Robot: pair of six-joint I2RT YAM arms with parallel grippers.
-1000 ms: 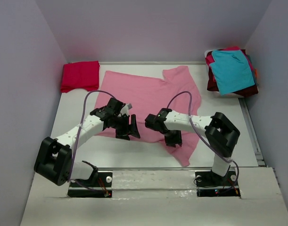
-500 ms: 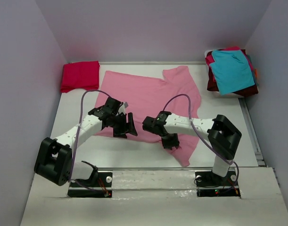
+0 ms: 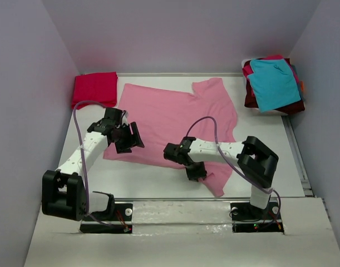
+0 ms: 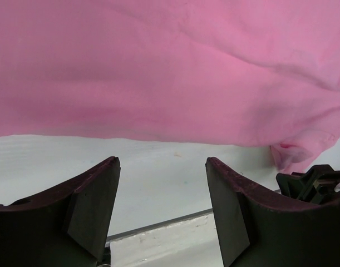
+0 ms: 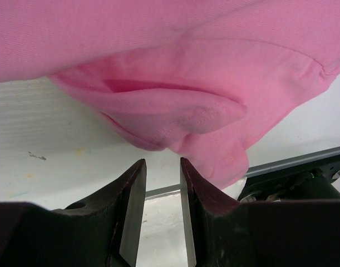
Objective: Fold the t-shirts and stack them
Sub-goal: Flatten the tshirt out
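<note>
1. Across the middle of the table [image 3: 142, 181] lies the light pink t-shirt [image 3: 170, 114]. It is spread mostly flat, with one sleeve trailing toward the near edge on the right.
2. The left gripper [image 3: 128, 138] is at the shirt's near left hem. Its jaws stand wide apart with nothing between them (from the wrist view, only white tabletop shows in the gap).
3. The right gripper [image 5: 161, 162] sits low by the near right part of the shirt, just short of a bunched fold of pink cloth. Its jaws are parted by only a narrow slit, and no fabric is caught in it.
4. The crimson red t-shirt [image 3: 94, 89] lies folded at the back left corner, just beside the pink one's corner.
5. At the back right sits a loose pile, well apart from both grippers. The teal t-shirt [image 3: 274, 83] is on top, and the maroon t-shirt [image 3: 252, 101] shows beneath it.
</note>
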